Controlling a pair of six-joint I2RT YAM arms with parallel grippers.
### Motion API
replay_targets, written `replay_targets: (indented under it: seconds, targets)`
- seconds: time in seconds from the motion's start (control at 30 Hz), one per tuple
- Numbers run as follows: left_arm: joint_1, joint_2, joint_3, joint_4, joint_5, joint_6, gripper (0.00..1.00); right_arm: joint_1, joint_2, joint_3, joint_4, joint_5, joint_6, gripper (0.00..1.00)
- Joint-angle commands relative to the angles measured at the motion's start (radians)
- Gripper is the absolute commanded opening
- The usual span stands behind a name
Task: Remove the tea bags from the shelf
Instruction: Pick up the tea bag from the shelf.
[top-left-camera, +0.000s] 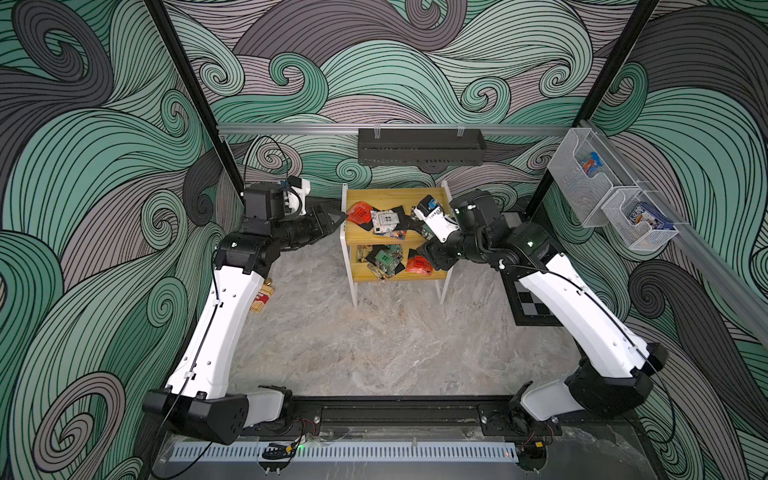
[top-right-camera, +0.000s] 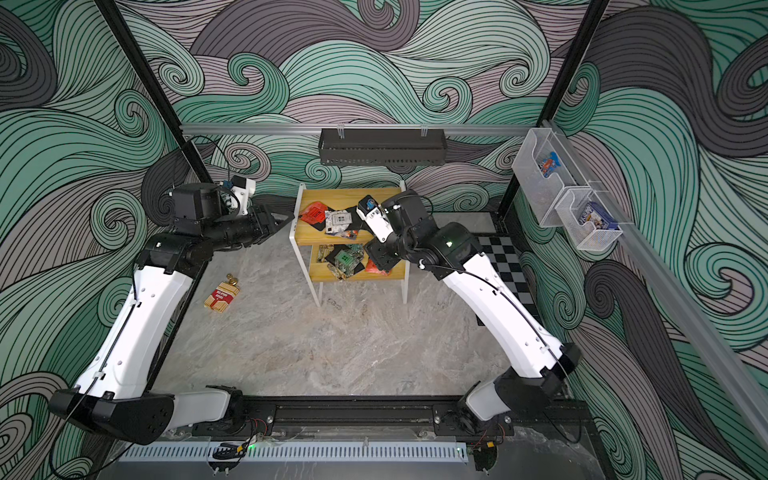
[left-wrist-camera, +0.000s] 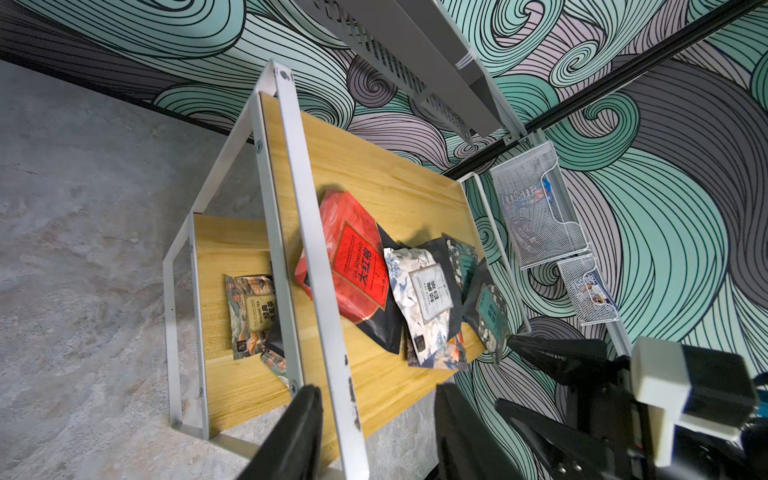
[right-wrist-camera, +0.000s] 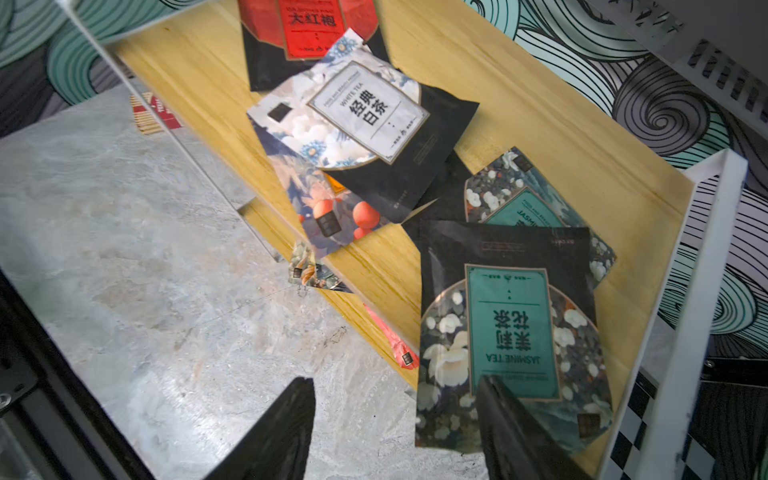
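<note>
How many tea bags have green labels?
3 bags: one overlapping another on the shelf's top tier, by the right gripper; one in the lower pile. More may hide underneath.

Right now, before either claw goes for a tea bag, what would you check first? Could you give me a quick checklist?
1. Left claw open and empty: ok.
2. Right claw open and empty: ok.
3. Jasmine tea bag lying flat on top, next to the right claw: ok.
4. Clear path from the left claw to the red tea bag: not ok; in the left wrist view the shelf's white frame bar crosses in front of it.
5. White tea bag free for a single pick: not ok; it overlaps other bags.
6. Claws apart, at opposite ends of the shelf: ok.
</note>
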Motion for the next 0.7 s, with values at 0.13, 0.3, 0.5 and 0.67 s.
replay_targets:
  seconds: [0.13,0.3,0.5,0.67]
  targets:
    - [-0.008,-0.001,0.003,0.0,0.019,0.01,0.41,0.038,0.039,0.018,0.021,0.198,-0.069,0.61]
    - [-0.009,-0.001,-0.004,0.002,0.019,0.008,0.4,0.05,0.04,-0.027,0.063,0.245,-0.1,0.57]
    - [-0.009,0.002,-0.004,0.005,0.018,0.004,0.4,0.051,0.029,-0.073,0.098,0.244,-0.116,0.48]
    - [-0.009,0.002,-0.006,0.004,0.016,0.003,0.4,0.051,0.019,-0.097,0.107,0.232,-0.12,0.39]
